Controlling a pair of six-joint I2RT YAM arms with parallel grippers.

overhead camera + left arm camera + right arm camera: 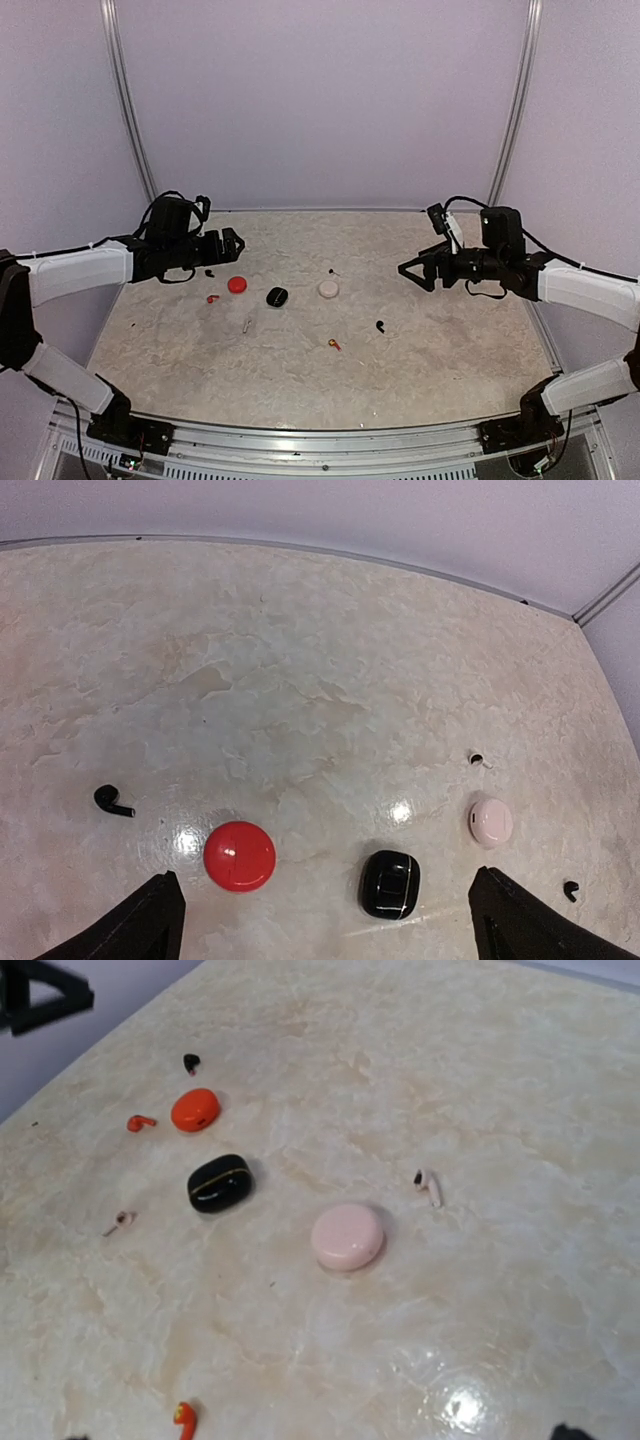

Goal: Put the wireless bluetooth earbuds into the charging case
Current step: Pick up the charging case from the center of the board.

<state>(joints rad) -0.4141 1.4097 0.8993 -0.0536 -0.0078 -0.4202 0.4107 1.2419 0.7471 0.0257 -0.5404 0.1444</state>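
Observation:
Three closed cases lie in a row mid-table: a red case point(237, 285), a black case point(277, 296) and a pale pink case point(328, 289). Loose earbuds lie around them: a black one point(209, 272), a red one point(212, 298), a pale one point(247, 325), an orange one point(333, 344), a black one point(380, 325) and a pale one point(331, 271). My left gripper point(235, 243) is open and empty, held above the table behind the red case point(240, 856). My right gripper point(412, 273) is open and empty, right of the pink case point(347, 1237).
Pale walls with metal posts point(127, 100) close in the back and sides of the marble-patterned table point(450, 360). The left gripper shows at the top left corner of the right wrist view point(40, 995).

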